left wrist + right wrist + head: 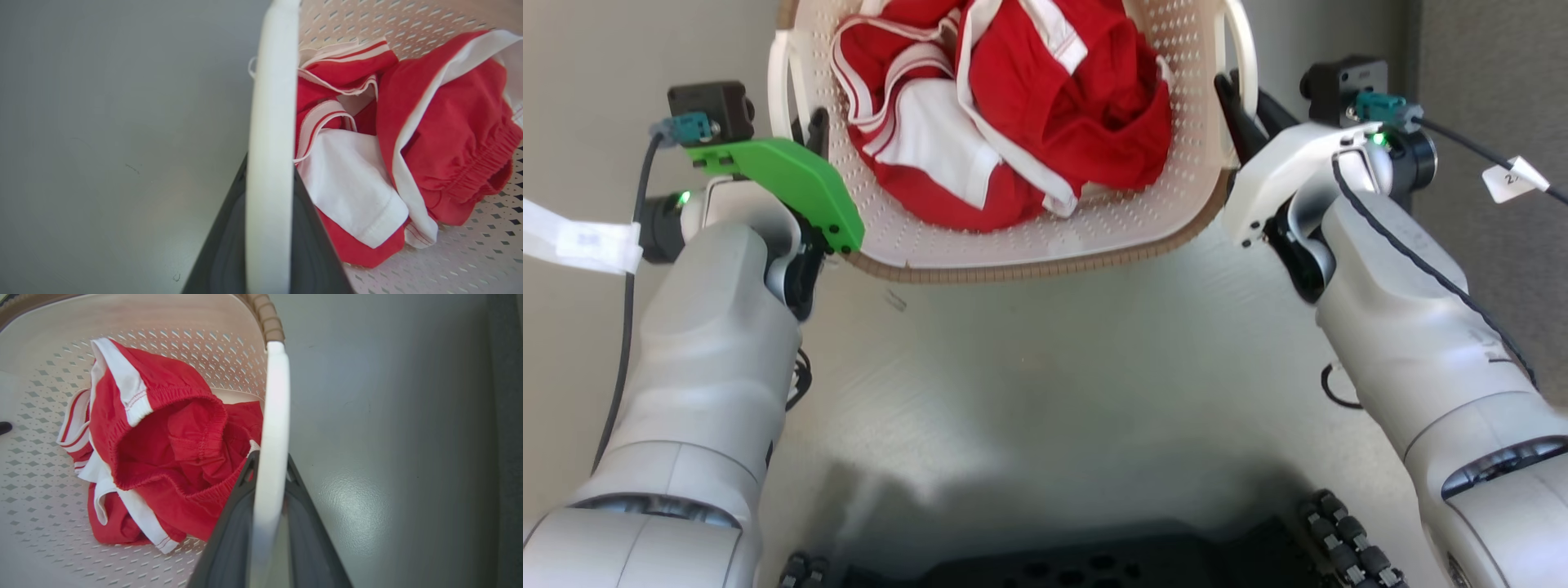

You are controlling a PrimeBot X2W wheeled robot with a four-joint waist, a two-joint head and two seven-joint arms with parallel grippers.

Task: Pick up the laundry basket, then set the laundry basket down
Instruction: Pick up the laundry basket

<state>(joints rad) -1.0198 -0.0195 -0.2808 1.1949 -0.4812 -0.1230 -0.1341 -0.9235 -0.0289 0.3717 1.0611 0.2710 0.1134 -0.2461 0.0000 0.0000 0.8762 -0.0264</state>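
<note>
Laundry basket (pixel 1029 268), gripped at both loop handles, centred ahead of the robot.

Left gripper (pixel 806 133): dark fingers (pixel 312 253) narrowed onto the left white handle (pixel 269 155), one on each side. Right gripper (pixel 1248 106): pinching the right handle (pixel 271 449) the same way. The basket spans straight between them, neither arm nearer, with its rim seemingly level. Its far end is cut off at the top of the head view, so its long axis cannot be told. Contents: crumpled red-and-white garments (pixel 1029 106). Beneath: pale grey floor (pixel 1045 367); whether the base touches it cannot be told. Judgement: any lift or lowering needs both arms moving evenly, or the basket tips.
</note>
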